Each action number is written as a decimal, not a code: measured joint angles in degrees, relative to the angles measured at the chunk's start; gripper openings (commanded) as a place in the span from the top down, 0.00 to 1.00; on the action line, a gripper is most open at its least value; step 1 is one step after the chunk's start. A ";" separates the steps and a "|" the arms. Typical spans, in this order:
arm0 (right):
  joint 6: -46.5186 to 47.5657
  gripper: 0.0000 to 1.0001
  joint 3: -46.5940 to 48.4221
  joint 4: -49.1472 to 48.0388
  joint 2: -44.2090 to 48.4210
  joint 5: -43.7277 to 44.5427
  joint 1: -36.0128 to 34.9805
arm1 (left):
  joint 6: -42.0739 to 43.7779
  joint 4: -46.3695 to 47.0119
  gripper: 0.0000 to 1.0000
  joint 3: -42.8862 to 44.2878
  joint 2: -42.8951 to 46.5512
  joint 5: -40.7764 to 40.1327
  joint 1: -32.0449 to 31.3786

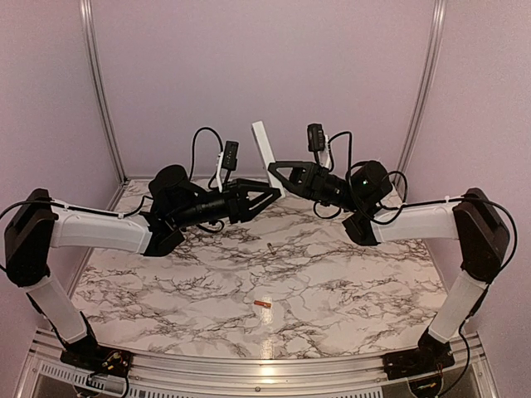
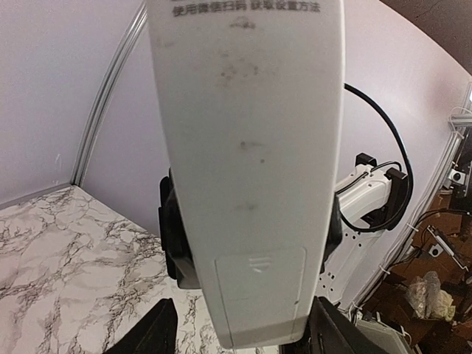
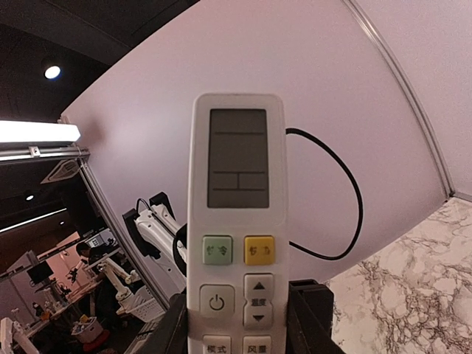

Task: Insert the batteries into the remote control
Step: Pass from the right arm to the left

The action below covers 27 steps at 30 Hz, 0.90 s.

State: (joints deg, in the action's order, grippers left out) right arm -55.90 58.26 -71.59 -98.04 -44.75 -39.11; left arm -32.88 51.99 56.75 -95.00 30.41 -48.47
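The remote control (image 1: 267, 156) is held up in the air at the back middle, tilted upright, with my right gripper (image 1: 278, 170) shut on its lower part. In the right wrist view its button face (image 3: 237, 221) stands between my right gripper's (image 3: 240, 328) fingers. The left wrist view shows its plain back (image 2: 251, 147) with the battery cover (image 2: 258, 287) shut. My left gripper (image 2: 247, 335) straddles the remote's lower end, open, with a gap showing on its left side. Two batteries lie on the table: one copper (image 1: 264, 305) near the front, one (image 1: 270, 247) further back.
A marble-patterned table (image 1: 166, 282) lies under both arms, closed in by lilac walls with metal corner posts (image 1: 99, 91). Black cables (image 1: 199, 141) loop off both wrists. The two grippers meet close together at the back middle.
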 measured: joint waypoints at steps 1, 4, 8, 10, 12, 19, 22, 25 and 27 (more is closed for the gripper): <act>-0.02 0.87 0.00 -0.07 -0.02 -0.02 0.00 | -0.15 0.11 0.41 0.28 -0.35 0.13 -0.02; -0.04 0.87 0.00 -0.35 -0.02 -0.04 -0.04 | -0.63 0.81 0.41 0.72 -0.83 0.48 -0.04; -0.17 0.87 0.00 -0.52 -0.02 -0.11 -0.07 | -0.79 1.36 0.42 0.74 -0.83 0.66 -0.04; -0.28 0.87 0.00 -0.87 -0.07 -0.13 -0.07 | -0.85 1.53 0.44 0.94 -0.87 0.70 -0.09; -0.44 0.86 0.00 -1.16 -0.13 -0.13 -0.13 | -1.03 1.68 0.47 1.49 -1.01 0.81 -0.20; -0.46 0.83 0.09 -2.08 -0.22 0.07 -0.13 | -2.21 2.12 0.63 2.56 -2.19 1.79 -0.28; -0.04 0.63 0.09 -1.92 -0.22 0.22 -0.13 | -2.43 2.34 0.73 2.56 -2.21 2.05 -0.37; 1.01 0.36 0.09 -1.01 -0.17 0.26 -0.11 | -1.88 1.84 0.86 2.56 -2.19 2.01 -0.33; 2.36 0.19 0.11 0.98 0.24 0.02 -0.15 | -0.61 0.46 0.87 2.56 -2.08 1.68 -0.35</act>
State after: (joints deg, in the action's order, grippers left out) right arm -53.54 58.37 -70.61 -97.80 -44.73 -39.27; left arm -33.50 52.45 59.31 -97.08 32.10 -48.82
